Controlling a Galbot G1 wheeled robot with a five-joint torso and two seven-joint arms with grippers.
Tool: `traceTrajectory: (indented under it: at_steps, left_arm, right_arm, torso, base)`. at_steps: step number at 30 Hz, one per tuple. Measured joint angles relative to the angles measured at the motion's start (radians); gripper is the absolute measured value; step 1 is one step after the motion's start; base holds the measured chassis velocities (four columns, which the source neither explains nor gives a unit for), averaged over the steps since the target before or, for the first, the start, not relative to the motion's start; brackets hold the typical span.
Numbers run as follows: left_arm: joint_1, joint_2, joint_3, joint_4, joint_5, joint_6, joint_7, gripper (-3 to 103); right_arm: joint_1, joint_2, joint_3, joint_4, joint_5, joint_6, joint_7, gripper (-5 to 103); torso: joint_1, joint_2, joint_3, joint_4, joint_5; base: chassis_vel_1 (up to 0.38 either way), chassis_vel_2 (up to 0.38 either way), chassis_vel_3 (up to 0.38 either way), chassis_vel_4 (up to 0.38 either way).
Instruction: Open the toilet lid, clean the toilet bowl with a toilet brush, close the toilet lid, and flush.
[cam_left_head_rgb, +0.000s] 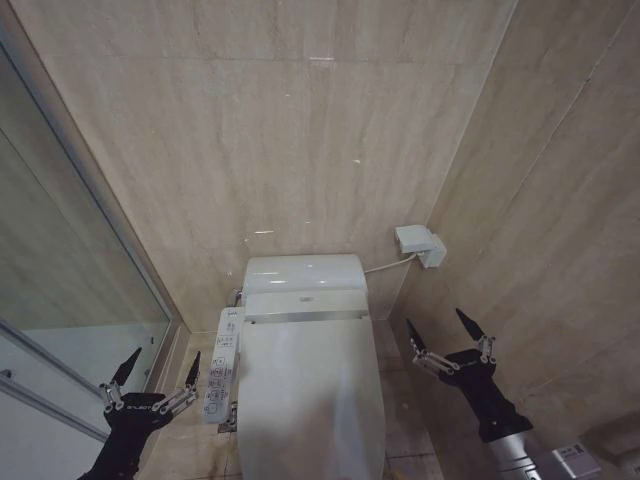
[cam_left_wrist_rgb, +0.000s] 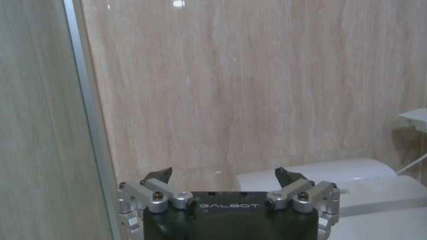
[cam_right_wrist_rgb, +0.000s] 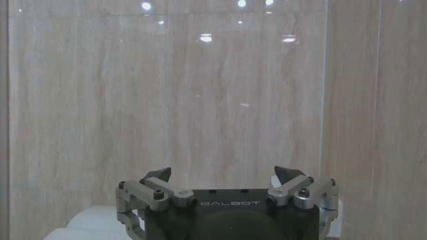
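Beige stone-tiled corner, glass partition (cam_left_head_rgb: 70, 290) on the left. Left gripper (cam_left_head_rgb: 160, 368) hangs low beside the toilet's control panel (cam_left_head_rgb: 222, 365), fingers spread, holding nothing. Right gripper (cam_left_head_rgb: 440, 330) hovers on the toilet's other side, fingers also spread, empty. Between them the toilet lid (cam_left_head_rgb: 310, 400) lies shut, tank (cam_left_head_rgb: 305, 272) against the wall behind.

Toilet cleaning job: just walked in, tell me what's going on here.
Nothing is being handled yet. The toilet lid is down, closed over the bowl, with the control panel along its side. The left gripper hangs open beside the toilet on the glass-partition side, and the right gripper hangs open on the other side near the wall. Neither touches the toilet or holds anything. The task looks like it is at its very start.
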Motion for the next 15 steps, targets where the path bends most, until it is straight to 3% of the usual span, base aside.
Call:
traceTrajectory:
  at_steps: [15]
  left_arm:
    - [0.0,0.0,0.001,0.001,0.003,0.002,-0.002,100]
  right_arm:
    - [0.0,0.0,0.0,0.0,0.0,0.0,0.0,100]
  torso:
    - [0.0,0.0,0.0,0.0,0.0]
  base:
    - [0.0,0.0,0.0,0.0]
